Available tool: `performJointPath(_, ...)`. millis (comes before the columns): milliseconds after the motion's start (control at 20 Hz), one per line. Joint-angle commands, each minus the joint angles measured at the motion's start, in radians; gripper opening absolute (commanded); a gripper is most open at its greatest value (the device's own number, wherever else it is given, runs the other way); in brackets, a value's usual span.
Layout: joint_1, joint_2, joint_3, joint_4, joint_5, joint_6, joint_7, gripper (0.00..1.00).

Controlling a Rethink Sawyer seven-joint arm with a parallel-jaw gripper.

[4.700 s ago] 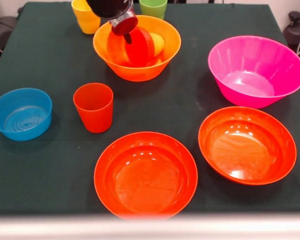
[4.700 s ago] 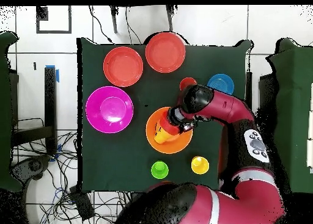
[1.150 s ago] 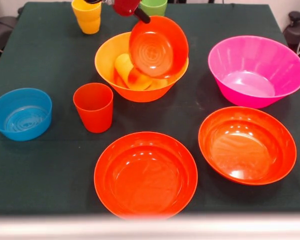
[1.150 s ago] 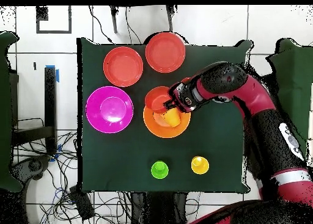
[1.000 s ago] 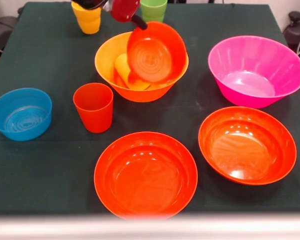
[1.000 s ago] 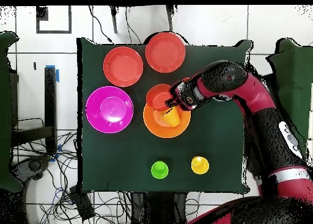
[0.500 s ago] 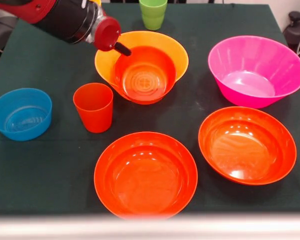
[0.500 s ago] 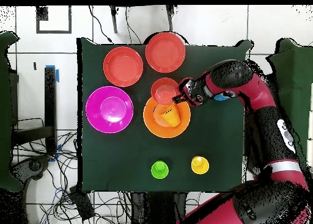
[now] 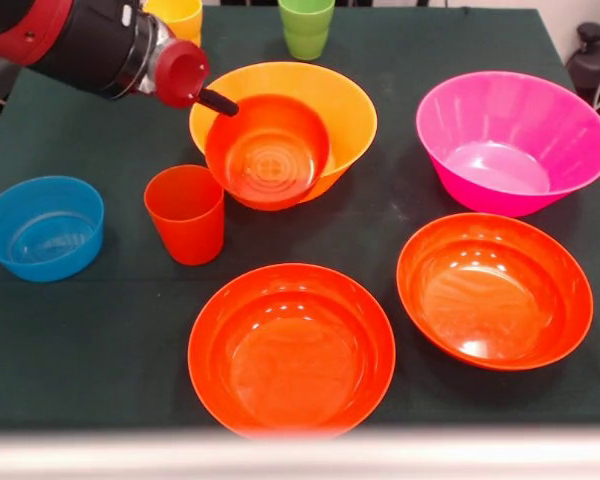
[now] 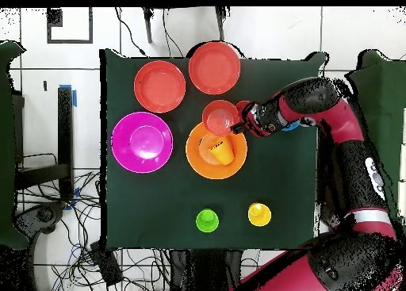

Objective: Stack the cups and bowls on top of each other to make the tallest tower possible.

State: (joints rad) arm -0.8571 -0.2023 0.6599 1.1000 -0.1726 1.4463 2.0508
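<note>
My gripper (image 9: 218, 101) is shut on the rim of the small red-orange bowl (image 9: 268, 152) and holds it tilted above the near left rim of the large orange bowl (image 9: 330, 100). From overhead, the gripper (image 10: 237, 124) and the small bowl (image 10: 220, 117) sit at the top edge of the large orange bowl (image 10: 198, 157), where a yellow cup (image 10: 222, 151) lies on its side. A red-orange cup (image 9: 186, 213) stands upright just left of the held bowl. The blue bowl (image 9: 42, 227), magenta bowl (image 9: 512, 140) and two wide red-orange bowls (image 9: 292, 348) (image 9: 495, 290) rest separately on the cloth.
A yellow cup (image 9: 180, 15) and a green cup (image 9: 307, 25) stand at the table's far edge. The arm (image 9: 70, 35) reaches in from the upper left, above the cloth (image 9: 110, 120) behind the blue bowl. Overhead, the arm covers most of the blue bowl.
The gripper has lifted the small red-orange bowl out of the large orange bowl and carried it to that bowl's near left rim, towards the red-orange cup. The arm has swung left.
</note>
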Motion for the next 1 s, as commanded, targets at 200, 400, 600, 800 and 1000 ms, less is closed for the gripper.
performJointPath(200, 0.041, -0.035, -0.011, -0.126, -0.121, 0.219, -0.291, 0.00)
performJointPath(400, 0.042, -0.038, -0.007, -0.136, -0.150, 0.231, -0.296, 0.00)
performJointPath(600, 0.032, -0.032, 0.002, -0.127, -0.177, 0.188, -0.316, 0.00)
performJointPath(800, 0.020, -0.033, 0.014, -0.110, -0.184, 0.134, -0.319, 0.00)
performJointPath(1000, 0.010, -0.029, 0.021, -0.088, -0.205, 0.007, -0.321, 0.00)
